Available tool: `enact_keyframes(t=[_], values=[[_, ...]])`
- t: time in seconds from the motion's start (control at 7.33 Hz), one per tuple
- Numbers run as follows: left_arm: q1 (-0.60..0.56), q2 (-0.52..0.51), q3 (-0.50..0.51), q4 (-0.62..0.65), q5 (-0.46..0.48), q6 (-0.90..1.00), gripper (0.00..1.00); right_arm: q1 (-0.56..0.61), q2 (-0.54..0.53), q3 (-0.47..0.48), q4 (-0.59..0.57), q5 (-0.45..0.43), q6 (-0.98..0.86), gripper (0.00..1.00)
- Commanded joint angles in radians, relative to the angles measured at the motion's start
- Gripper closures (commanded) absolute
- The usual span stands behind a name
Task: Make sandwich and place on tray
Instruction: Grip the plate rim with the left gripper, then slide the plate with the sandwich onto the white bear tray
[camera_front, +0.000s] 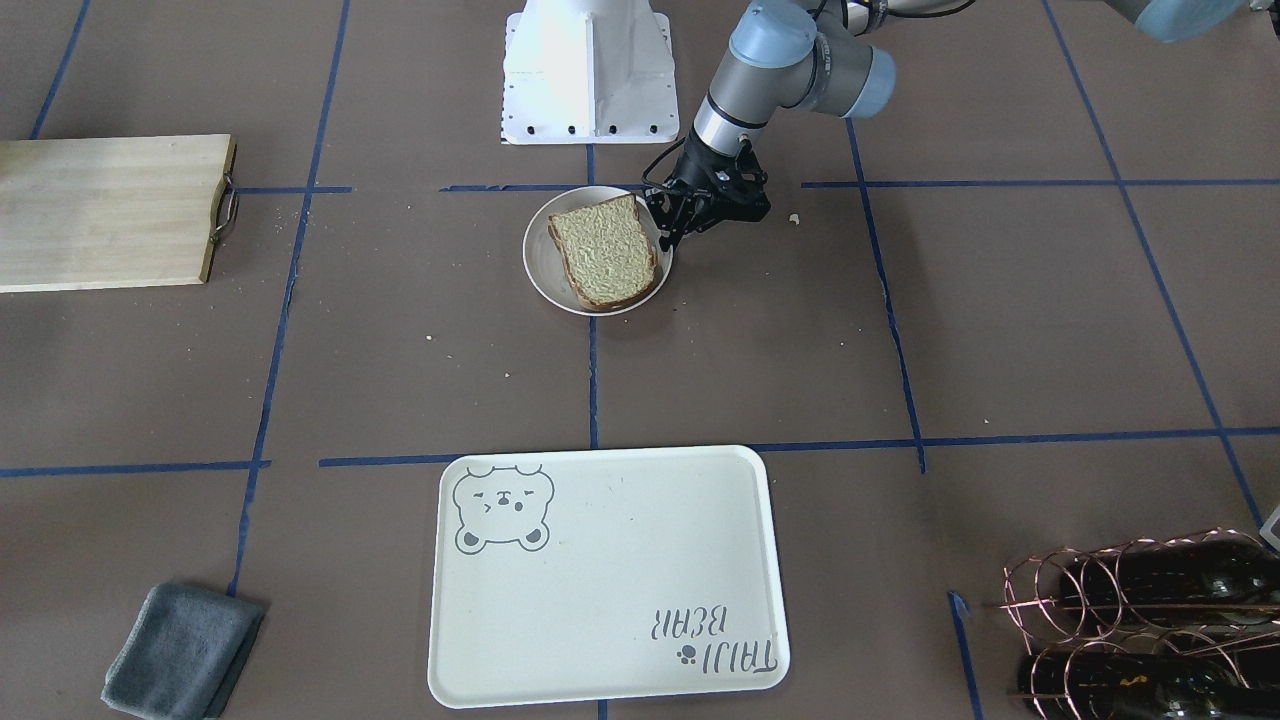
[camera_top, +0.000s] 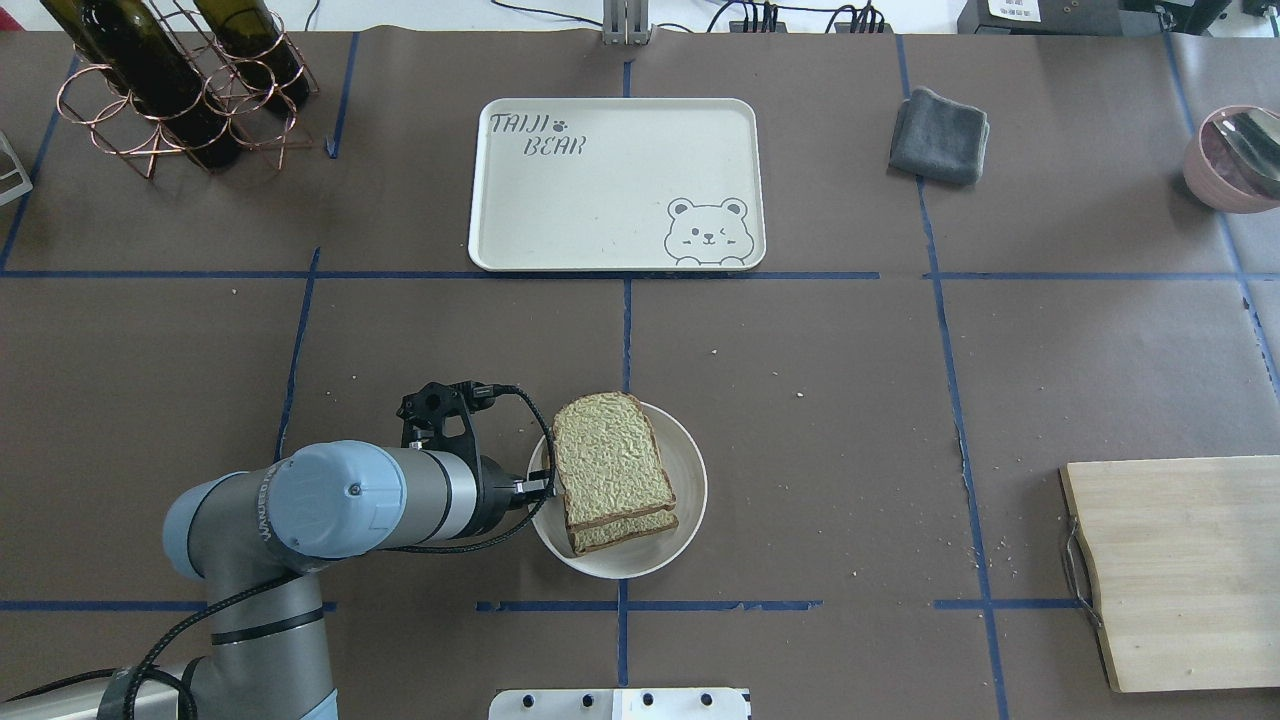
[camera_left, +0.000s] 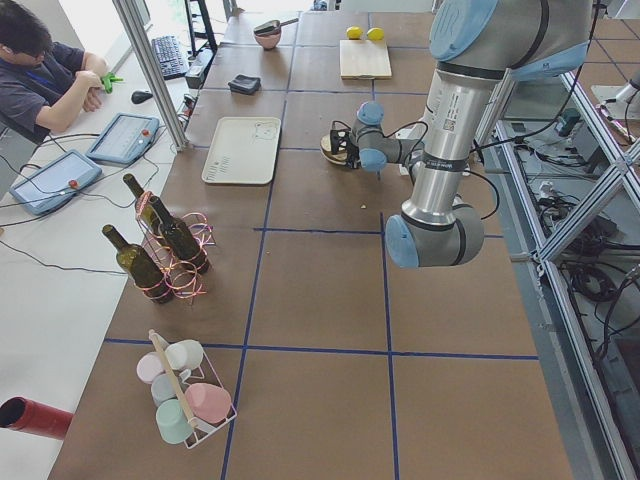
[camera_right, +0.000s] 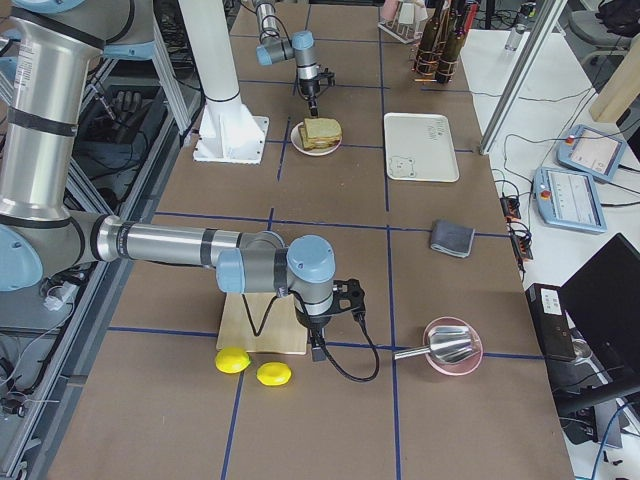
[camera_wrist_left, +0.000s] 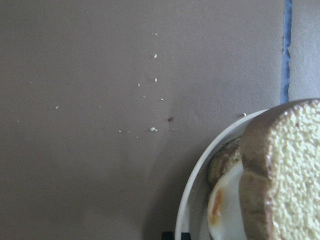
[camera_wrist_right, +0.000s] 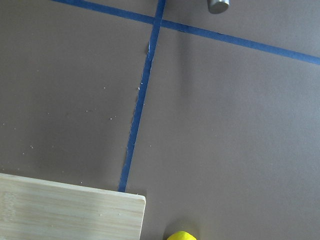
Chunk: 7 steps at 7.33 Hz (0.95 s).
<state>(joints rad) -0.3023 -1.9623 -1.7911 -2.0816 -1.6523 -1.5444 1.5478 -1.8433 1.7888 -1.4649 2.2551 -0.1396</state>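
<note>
Overhead exterior puts your left hand at the rim of the plate, clamped on it; tilt it and the sandwich it carries, well apart from the tray, could slide off.

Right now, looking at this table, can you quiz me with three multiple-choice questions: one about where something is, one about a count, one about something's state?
1. Where is the sandwich relative to the tray?
A) on it
B) under it
C) apart from it, on a round plate

2. How many lemons lie by the cutting board?
A) two
B) one
C) four

3. What state is the sandwich in?
A) one bare slice
B) closed, egg between two slices
C) torn to pieces

Answers:
1 C: in the overhead view it sits on the plate.
2 A: the right side view shows two.
3 B: the left wrist view shows egg under the top slice.
</note>
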Motion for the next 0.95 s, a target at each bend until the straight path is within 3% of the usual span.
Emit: enact_keyframes(t=[0.0,0.14,0.27,0.55,0.68,0.82], values=[[-0.009,-0.025,-0.020,0.000,-0.010,0.004,1.00,0.000,-0.001,-0.018,0.002,-0.002,0.000,0.00],[-0.058,-0.033,-0.021,-0.003,-0.029,0.006,1.00,0.000,-0.001,-0.026,0.000,-0.002,0.002,0.00],[-0.140,-0.043,-0.011,-0.005,-0.122,0.010,1.00,0.000,0.001,-0.029,0.002,-0.003,0.002,0.00],[-0.278,-0.122,0.056,-0.002,-0.167,0.168,1.00,0.000,-0.001,-0.037,0.002,-0.003,0.002,0.00],[-0.346,-0.215,0.164,-0.002,-0.257,0.202,1.00,0.000,-0.001,-0.037,0.002,-0.003,0.002,0.00],[-0.400,-0.319,0.302,-0.003,-0.288,0.240,1.00,0.000,-0.005,-0.037,0.002,-0.003,0.000,0.00]])
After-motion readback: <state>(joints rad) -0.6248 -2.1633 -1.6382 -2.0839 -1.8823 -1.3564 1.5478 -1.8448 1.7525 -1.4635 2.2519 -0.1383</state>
